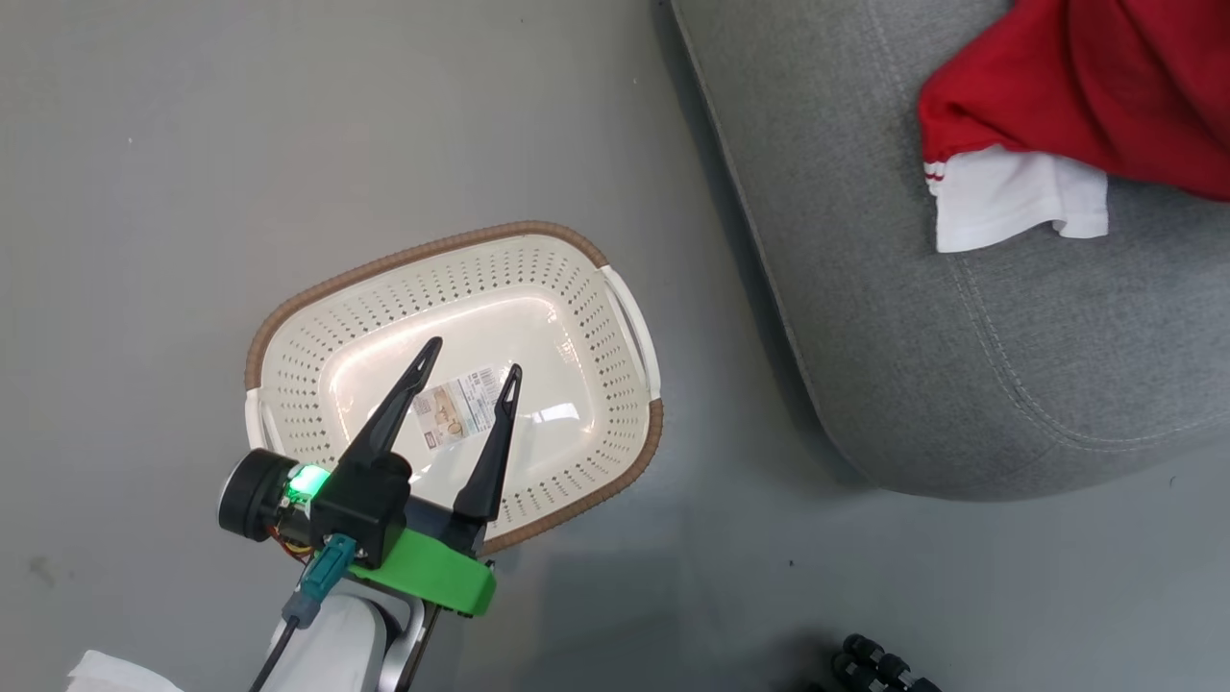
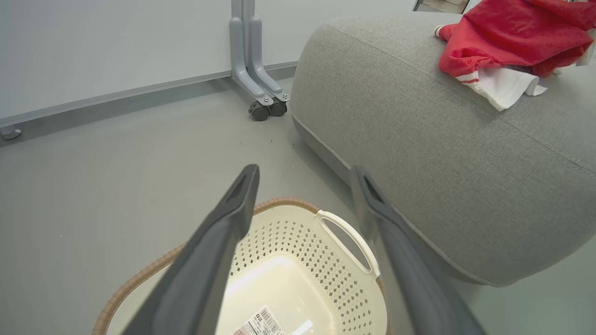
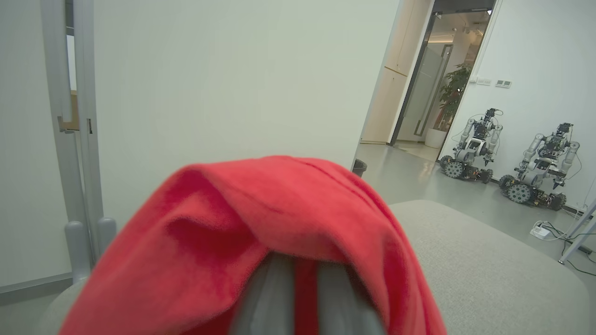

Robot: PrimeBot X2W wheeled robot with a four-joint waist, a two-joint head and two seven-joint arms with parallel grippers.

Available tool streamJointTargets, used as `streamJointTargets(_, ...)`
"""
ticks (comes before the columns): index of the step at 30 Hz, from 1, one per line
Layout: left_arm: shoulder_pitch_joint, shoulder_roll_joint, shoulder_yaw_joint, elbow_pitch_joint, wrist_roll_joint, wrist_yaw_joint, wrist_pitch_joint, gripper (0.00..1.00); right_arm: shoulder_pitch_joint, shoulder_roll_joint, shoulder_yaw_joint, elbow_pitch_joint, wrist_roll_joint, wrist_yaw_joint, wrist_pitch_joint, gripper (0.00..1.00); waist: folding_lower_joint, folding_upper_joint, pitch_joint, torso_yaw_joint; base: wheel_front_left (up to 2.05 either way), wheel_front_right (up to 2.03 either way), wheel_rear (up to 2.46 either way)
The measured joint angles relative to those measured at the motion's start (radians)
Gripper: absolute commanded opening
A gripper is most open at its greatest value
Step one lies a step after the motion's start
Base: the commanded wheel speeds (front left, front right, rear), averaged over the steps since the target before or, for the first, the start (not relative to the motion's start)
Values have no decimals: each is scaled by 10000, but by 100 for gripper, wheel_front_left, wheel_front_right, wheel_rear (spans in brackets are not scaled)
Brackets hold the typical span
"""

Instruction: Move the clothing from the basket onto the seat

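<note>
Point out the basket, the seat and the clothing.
basket (image 1: 601, 384), head view, perforated side wall.
seat (image 1: 961, 384), head view, bare grey cushion.
clothing (image 1: 1105, 86), head view, red fabric.

Red-and-white fabric garment (image 1: 1076, 106): cut off at top, right edges. Right gripper's 2 grey fingers (image 3: 272, 302): blurred, tips under red cloth (image 3: 279, 209).

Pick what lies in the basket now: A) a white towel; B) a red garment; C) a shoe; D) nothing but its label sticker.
D: the basket floor bears just the label sticker under the open left gripper; the red clothing lies on the seat.
</note>
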Motion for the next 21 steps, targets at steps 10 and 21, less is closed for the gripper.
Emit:
streamJointTargets(10, -35, 75, 242, 50, 15, 0, 0, 100, 15, 489, 842, 2079, 330, 2, 0, 0, 0, 0, 627, 381, 0, 0, 0)
streamJointTargets(21, 22, 25, 199, 196, 40, 0, 0, 100, 135, 383, 1716, 3538, 792, 2, 0, 100, 0, 0, 255, 227, 0, 0, 0)
